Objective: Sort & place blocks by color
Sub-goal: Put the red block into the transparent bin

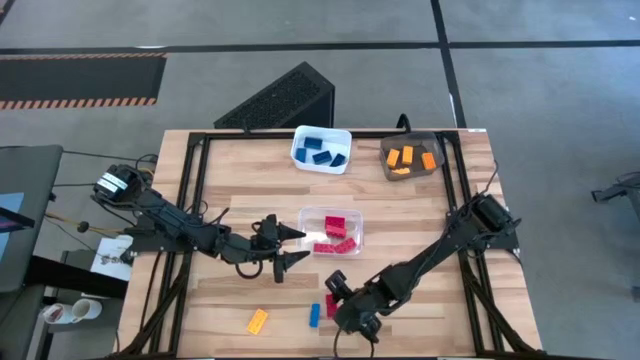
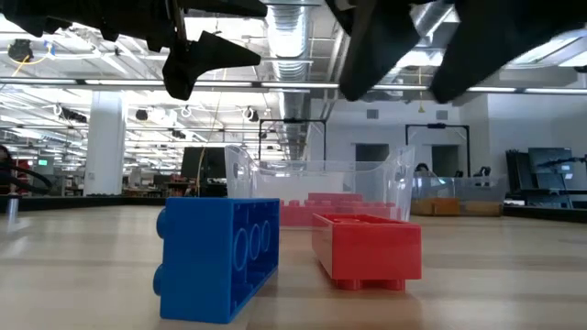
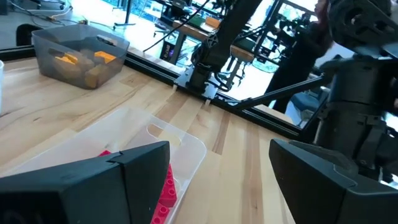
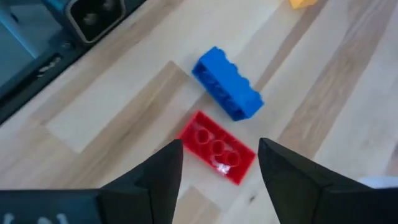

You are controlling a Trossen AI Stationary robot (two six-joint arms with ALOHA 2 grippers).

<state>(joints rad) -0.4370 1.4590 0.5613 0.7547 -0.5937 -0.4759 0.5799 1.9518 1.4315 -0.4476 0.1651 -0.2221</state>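
Note:
Near the table's front edge a red block (image 1: 331, 306) and a blue block (image 1: 314, 315) lie side by side, and a yellow block (image 1: 257, 320) lies further left. In the right wrist view the red block (image 4: 217, 148) lies flat on the wood, with the blue block (image 4: 227, 83) on its long side just beyond it. My right gripper (image 4: 219, 146) hovers open above the red block, one finger to each side, and the low view shows it clear of both blocks. My left gripper (image 1: 298, 248) waits open beside the clear bin (image 1: 352, 240).
The clear bin holds red blocks (image 1: 335, 228). At the back are a white bin (image 1: 300, 140) with blue blocks and a grey bin (image 1: 437, 150) with orange blocks. Black rails (image 1: 195, 200) run along the table's sides. Bare wood lies between the bins and the loose blocks.

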